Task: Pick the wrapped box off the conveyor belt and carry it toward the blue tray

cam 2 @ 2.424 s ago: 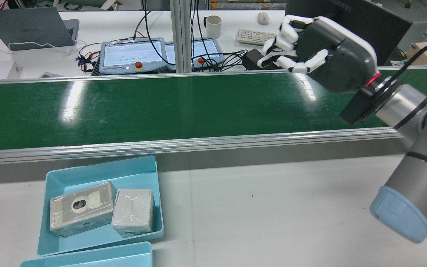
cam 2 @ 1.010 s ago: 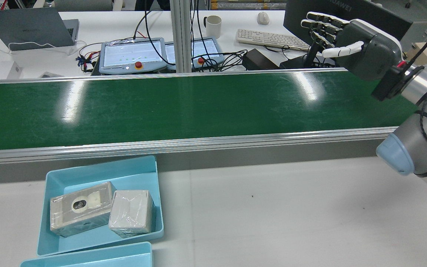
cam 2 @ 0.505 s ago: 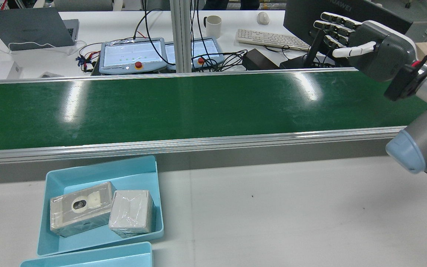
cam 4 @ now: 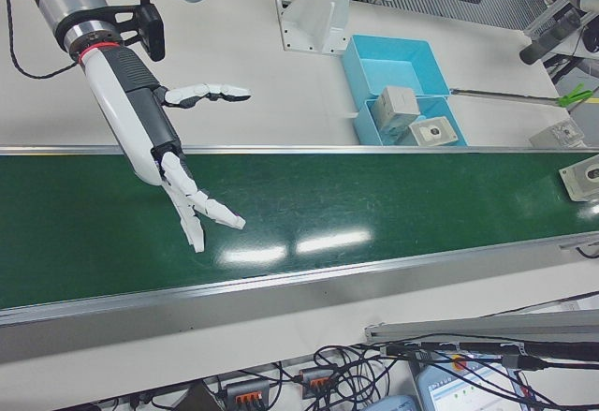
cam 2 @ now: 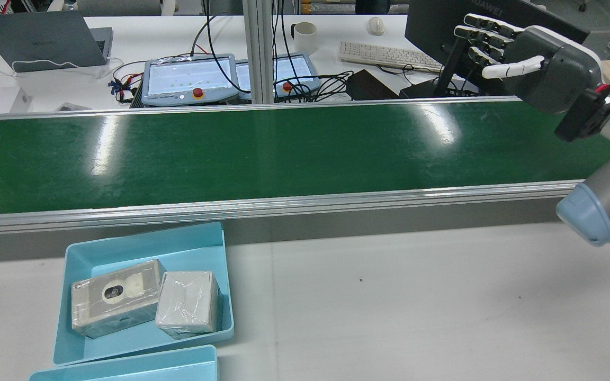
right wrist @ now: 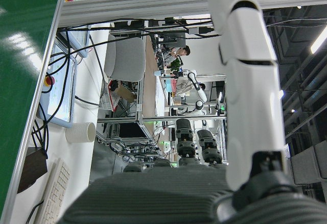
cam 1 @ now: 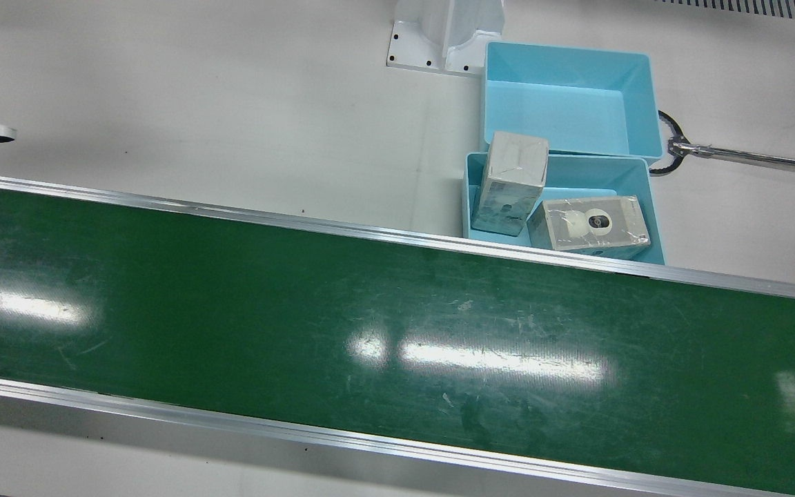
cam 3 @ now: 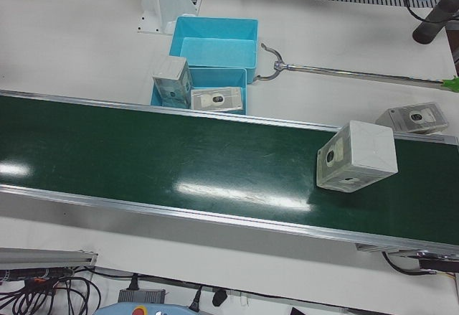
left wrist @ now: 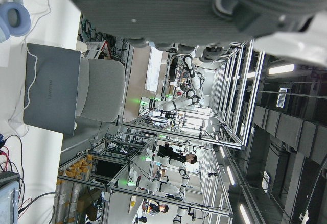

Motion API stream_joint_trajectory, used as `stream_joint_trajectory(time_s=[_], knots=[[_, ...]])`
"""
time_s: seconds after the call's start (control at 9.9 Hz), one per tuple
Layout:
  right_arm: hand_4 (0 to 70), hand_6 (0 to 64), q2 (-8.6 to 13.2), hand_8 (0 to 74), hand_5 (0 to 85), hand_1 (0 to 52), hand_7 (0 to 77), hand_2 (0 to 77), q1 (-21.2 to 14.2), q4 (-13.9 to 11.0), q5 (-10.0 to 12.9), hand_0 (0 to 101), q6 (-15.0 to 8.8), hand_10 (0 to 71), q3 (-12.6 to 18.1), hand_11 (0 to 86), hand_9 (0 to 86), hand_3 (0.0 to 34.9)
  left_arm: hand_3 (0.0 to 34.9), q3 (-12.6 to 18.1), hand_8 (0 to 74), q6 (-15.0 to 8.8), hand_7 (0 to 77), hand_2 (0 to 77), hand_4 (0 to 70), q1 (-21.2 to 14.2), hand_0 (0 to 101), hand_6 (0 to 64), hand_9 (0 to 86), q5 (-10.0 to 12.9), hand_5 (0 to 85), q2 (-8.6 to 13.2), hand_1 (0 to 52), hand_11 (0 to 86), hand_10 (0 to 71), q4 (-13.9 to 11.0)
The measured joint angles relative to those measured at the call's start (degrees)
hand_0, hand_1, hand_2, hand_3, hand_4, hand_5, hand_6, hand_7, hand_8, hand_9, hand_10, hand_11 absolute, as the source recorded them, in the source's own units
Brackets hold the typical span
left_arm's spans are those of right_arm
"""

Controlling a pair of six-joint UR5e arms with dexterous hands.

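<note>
A wrapped box [cam 3: 356, 156] lies on the green conveyor belt [cam 2: 284, 148] toward the robot's left end; it also shows at the right edge of the right-front view [cam 4: 582, 177]. My right hand [cam 2: 527, 63] hovers open over the belt's other end with its fingers [cam 4: 201, 210] stretched out and nothing in it, far from the box. The blue tray [cam 2: 178, 251] sits on the table beside the belt and holds two wrapped boxes [cam 2: 117, 304] [cam 2: 188, 302]. Of my left hand the dark palm [left wrist: 204, 9], the fingertips and part of the white thumb show.
A second, empty blue tray [cam 1: 566, 90] stands behind the first. Another wrapped box [cam 3: 417, 118] rests on the table off the belt. A long metal rod with a hook [cam 3: 344, 71] lies near the trays. Teach pendants [cam 2: 188, 79] and a keyboard [cam 2: 384, 53] sit beyond the belt.
My right hand has swung right and back along the belt, and its curled fingers have straightened out. A sliver of a box has appeared at the belt's left edge in the rear view.
</note>
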Motion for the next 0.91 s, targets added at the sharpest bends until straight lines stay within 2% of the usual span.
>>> stream_joint_trajectory(time_s=[0.1, 0.2, 0.3, 0.4, 0.51, 0.61, 0.91], knots=[[0.5, 0.0, 0.0, 0.0, 13.6, 15.3, 14.7, 12.5, 0.1, -0.1, 0.0, 50, 0.0, 0.0, 0.1, 1.6, 2.2, 4.5, 0.0, 0.0, 0.5, 0.0, 0.5, 1.1, 0.0, 0.0, 0, 0.0, 0.0, 0.0, 1.1, 0.0, 0.0, 0.5, 0.0, 0.0], [0.5, 0.0, 0.0, 0.0, 13.6, 15.3, 14.7, 12.5, 0.2, -0.1, 0.0, 50, 0.1, 0.0, 0.3, 1.6, 2.2, 4.5, 0.0, 0.0, 0.5, 0.0, 0.5, 1.1, 0.0, 0.0, 0, 0.0, 0.0, 0.0, 1.1, 0.0, 0.0, 0.5, 0.0, 0.0], [1.1, 0.0, 0.0, 0.0, 13.6, 18.5, 12.5, 10.9, 0.2, -0.2, 0.0, 50, 0.1, 0.0, 0.6, 1.6, 2.2, 3.3, 0.0, 0.0, 0.5, 0.0, 0.5, 1.1, 0.0, 0.0, 0, 0.0, 0.0, 0.0, 1.1, 0.0, 0.0, 0.0, 0.5, 0.0], [1.1, 0.0, 0.0, 0.0, 13.6, 18.5, 12.5, 10.9, 0.3, -0.3, 0.0, 50, 0.1, 0.0, 0.8, 1.6, 2.2, 3.3, 0.0, 0.0, 0.5, 0.0, 0.5, 1.1, 0.0, 0.0, 0, 0.0, 0.0, 0.0, 1.1, 0.0, 0.0, 0.0, 0.5, 0.0], [1.1, 0.0, 0.0, 0.0, 13.6, 18.5, 14.7, 12.0, 0.3, -0.4, 0.0, 50, 0.1, 0.0, 1.0, 1.6, 2.2, 4.9, 0.0, 0.0, 0.5, 0.0, 0.5, 1.1, 0.0, 0.0, 0, 0.0, 0.0, 0.0, 1.1, 0.0, 0.0, 0.0, 0.5, 0.0], [2.2, 0.0, 0.0, 0.0, 13.6, 18.0, 14.2, 12.0, 0.3, -0.4, 0.0, 50, 0.1, 0.0, 1.1, 1.6, 2.2, 4.4, 0.0, 0.0, 0.5, 0.0, 0.5, 1.1, 0.0, 0.0, 0, 0.0, 0.0, 0.0, 1.1, 0.0, 0.0, 0.0, 0.5, 0.0], [2.2, 0.0, 0.0, 0.0, 13.6, 16.9, 14.7, 10.9, 0.2, -0.6, -0.1, 50, 0.1, 0.0, 0.8, 1.6, 2.2, 5.9, 0.0, 0.0, 0.5, 0.0, 0.5, 1.1, 0.0, 0.0, 0, 0.0, 0.0, 0.0, 1.1, 0.0, 0.0, 0.0, 0.0, 0.0]])
